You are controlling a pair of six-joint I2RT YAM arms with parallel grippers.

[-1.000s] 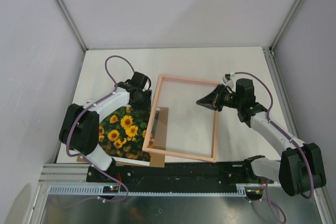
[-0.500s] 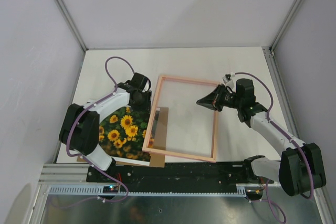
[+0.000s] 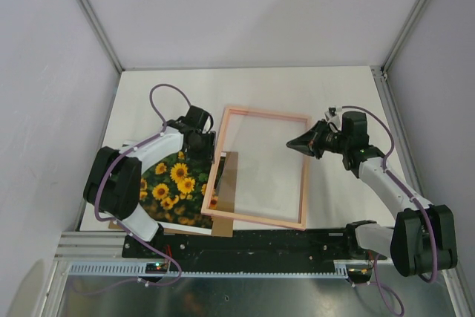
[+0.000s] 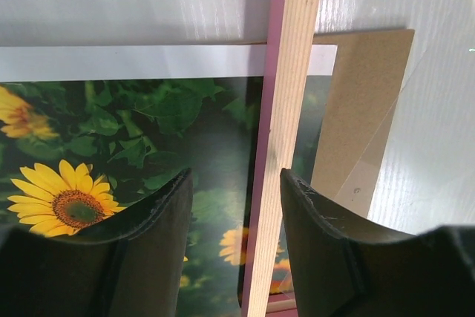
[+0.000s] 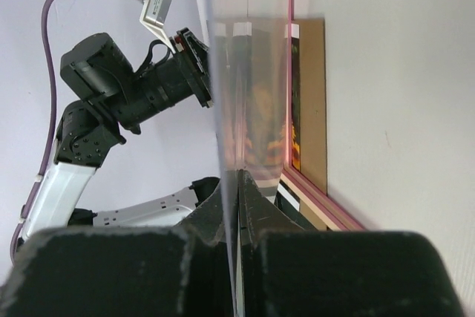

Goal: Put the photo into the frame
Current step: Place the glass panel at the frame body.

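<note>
left hand half-open astride flat wooden frame rail | right hand pinching clear pane

Both the left arm and right arm wear smooth white shells between bulky black joint housings. A thin purple cable loops off each wrist. The left pincer has matte black, curved, scuffed fingers.

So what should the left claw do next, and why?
Probably close the left gripper on the frame. Its fingers stand either side of the frame's pale wooden rail with gaps, gripping nothing, while that rail lies across the photo. The right gripper is pinched shut on a clear sheet.
</note>
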